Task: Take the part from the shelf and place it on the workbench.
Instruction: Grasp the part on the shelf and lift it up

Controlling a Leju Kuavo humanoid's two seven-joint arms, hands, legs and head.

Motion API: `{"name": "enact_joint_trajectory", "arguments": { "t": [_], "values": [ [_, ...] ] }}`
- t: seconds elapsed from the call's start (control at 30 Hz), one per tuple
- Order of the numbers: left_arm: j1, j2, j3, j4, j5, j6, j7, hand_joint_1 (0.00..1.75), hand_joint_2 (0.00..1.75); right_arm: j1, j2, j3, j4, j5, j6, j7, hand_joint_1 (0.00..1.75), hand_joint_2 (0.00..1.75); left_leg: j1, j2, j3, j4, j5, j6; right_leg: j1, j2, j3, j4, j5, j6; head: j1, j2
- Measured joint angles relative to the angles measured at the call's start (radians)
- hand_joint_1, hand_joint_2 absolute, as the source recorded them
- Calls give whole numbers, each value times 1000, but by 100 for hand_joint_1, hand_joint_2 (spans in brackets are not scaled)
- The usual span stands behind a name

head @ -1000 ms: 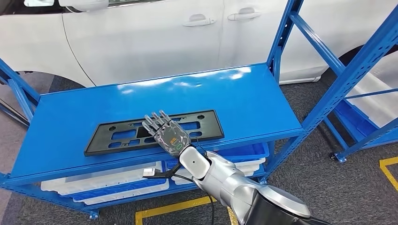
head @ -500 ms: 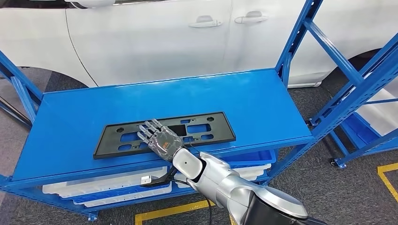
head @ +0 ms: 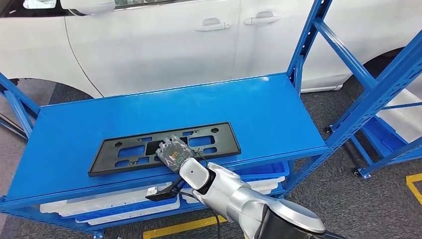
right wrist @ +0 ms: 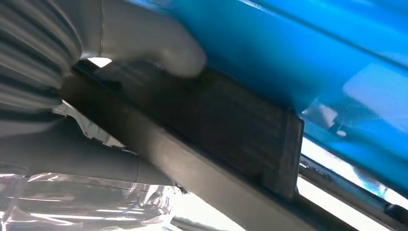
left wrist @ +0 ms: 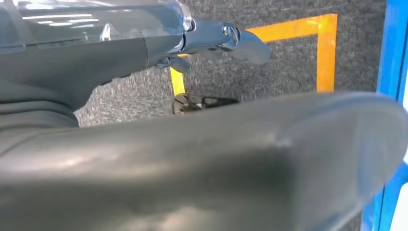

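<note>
From my seat the right arm comes in from the near right, and my right hand (head: 173,154) sits at the near long edge of the part (head: 149,148), about mid-length, maybe a touch right of centre. The part is a flat black plate frame with cutouts, lying on the top shelf (head: 259,107) of the blue rack, close to the near lip. Its long axis runs left to right, the right end tilted slightly to the far side, so it lies crosswise to my reach. In the head view the fingers are curled down over the near edge and I see mostly the back of the hand. The right wrist view shows the thumb (right wrist: 159,45) pressed against the dark part (right wrist: 226,120) from one side with the blue shelf behind, so I judge the hand is closed on the near edge in a pinch. I can't confirm how firm it is, or whether the fingers reach through a cutout. The part looks flat on the shelf, not yet lifted. The left hand (left wrist: 216,36) hangs low over grey floor with yellow tape, fingers loosely apart and holding nothing, well away from the shelf, so the right is clearly the nearer hand. Beyond the shelf is a white car (head: 149,45). A near-centre grip should keep the long part from sagging much, I'd guess.
</note>
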Motion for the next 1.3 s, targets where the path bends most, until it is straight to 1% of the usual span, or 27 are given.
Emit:
{"name": "enact_joint_trajectory", "arguments": {
  "t": [0.07,0.1,0.13,0.2,0.27,0.3,0.37,0.4,0.43,0.47,0.5,0.53,0.6,0.63,0.67,0.77,0.83,0.9,0.93,0.97,1.0,1.07,1.1,1.13,1.17,1.23,1.3],
  "values": [
    [-1,0,2,0,0,-4,-1,0,0,-1,0,3,0,-11,-2,10,175,175,2,1,60,-140,67,1,1,1,3,8,-9,9,0,0],
    [-1,0,4,0,0,-6,-2,0,0,-1,0,4,0,-17,-3,15,175,175,1,1,80,-184,81,6,3,2,2,12,-12,14,0,0],
    [-1,0,5,0,0,-9,-2,0,0,-2,0,5,0,-24,-6,19,175,175,0,0,89,-205,83,12,6,2,0,14,-14,19,0,0],
    [0,-1,8,0,1,-21,-3,0,0,-4,0,7,0,-36,-11,23,175,175,-2,-1,88,-206,80,27,7,4,-2,14,-14,28,0,0],
    [0,-2,12,0,4,-38,-8,0,0,-7,0,10,1,-46,-17,23,175,175,0,0,89,-209,82,41,5,2,-11,36,-31,38,0,0],
    [-2,-2,14,0,6,-45,-13,0,0,-8,0,12,1,-50,-18,23,175,175,0,1,90,-211,83,47,3,1,-28,73,-54,42,0,0],
    [-3,-3,16,0,7,-54,-19,0,0,-7,0,16,1,-52,-20,23,175,175,-2,1,89,-212,83,54,1,-1,-91,203,-117,48,0,0],
    [-2,-3,17,0,7,-57,-20,0,0,-6,-1,18,2,-52,-21,23,175,175,-3,2,89,-211,82,56,0,-1,-125,269,-139,50,0,0],
    [-1,-3,17,0,7,-58,-21,0,0,-5,-1,20,2,-53,-23,23,175,175,-5,1,90,-211,81,57,0,-1,-147,308,-144,49,0,0],
    [0,-3,18,0,7,-59,-21,0,0,-4,-2,22,3,-53,-24,23,175,175,-6,1,91,-210,80,57,1,-1,-149,305,-128,47,0,0],
    [0,-3,19,0,8,-59,-21,0,0,-5,-2,23,3,-53,-25,23,175,175,-7,0,93,-210,79,57,1,-1,-131,262,-94,42,0,0],
    [-1,-3,19,0,8,-59,-22,0,0,-5,-2,24,3,-53,-25,23,175,175,-8,-1,95,-210,78,57,3,-1,-99,190,-53,36,0,0],
    [-1,-4,21,0,8,-61,-28,0,0,-7,-2,25,3,-56,-27,22,175,175,-12,-2,96,-209,75,52,8,-2,-41,62,-5,23,0,0],
    [-1,-5,21,0,5,-61,-36,0,0,-7,-2,26,4,-61,-29,22,175,175,-13,-2,95,-208,74,48,12,-2,-28,31,1,19,0,0],
    [-1,-6,21,0,1,-61,-46,0,0,-8,-2,27,4,-66,-32,22,175,175,-13,-2,94,-209,74,43,14,-1,-25,21,-2,17,0,0],
    [-1,-5,21,0,-12,-57,-83,0,0,-8,-2,25,4,-110,-57,14,175,175,-12,-1,93,-202,64,28,8,-1,-17,6,4,8,0,0],
    [-1,-5,21,0,-15,-55,-94,0,0,-9,-2,10,4,-171,-97,-14,175,175,-10,0,59,-127,19,20,2,-3,-8,-4,7,2,0,0],
    [-1,-4,21,0,-14,-53,-89,0,0,-11,-3,-28,1,-257,-157,-70,175,175,-7,0,-7,7,-39,13,2,-4,-7,-4,6,-2,0,0],
    [0,-3,22,0,-13,-51,-85,0,0,-11,-4,-55,-5,-304,-190,-106,175,175,-6,0,-32,54,-49,10,2,-3,-7,-3,5,-2,0,0],
    [0,-2,22,0,-12,-47,-81,0,0,-11,-6,-87,-17,-353,-222,-148,175,175,-4,0,-41,67,-40,7,2,-3,-6,-2,3,-2,0,0],
    [0,0,24,0,-10,-43,-79,0,0,-10,-9,-123,-37,-402,-248,-193,175,175,-1,1,-31,39,-13,5,1,-1,-5,0,1,1,0,0],
    [-2,7,29,0,-5,-39,-79,0,0,2,-28,-209,-131,-510,-274,-287,175,175,4,1,27,-87,56,1,0,1,-3,9,-8,9,0,0],
    [-3,9,33,0,-4,-40,-80,0,0,13,-42,-255,-197,-555,-273,-323,175,175,4,0,53,-143,75,4,2,2,-5,15,-12,15,0,0],
    [-4,11,36,0,-2,-41,-82,0,0,25,-56,-299,-265,-588,-267,-347,175,175,4,-1,69,-178,83,9,4,2,-7,20,-15,21,0,0],
    [-4,12,39,0,-2,-42,-84,0,0,37,-70,-337,-325,-612,-262,-365,175,175,2,-3,74,-191,80,16,6,1,-9,23,-16,26,0,0],
    [-2,14,42,0,-1,-41,-88,0,0,67,-91,-395,-422,-682,-262,-426,175,175,1,-4,73,-193,81,32,6,0,-11,24,-19,35,0,0],
    [-1,17,47,0,3,-40,-91,0,0,122,-113,-450,-544,-853,-258,-566,175,175,1,-4,73,-195,82,45,3,-1,-25,57,-45,44,0,0]
  ]
}}
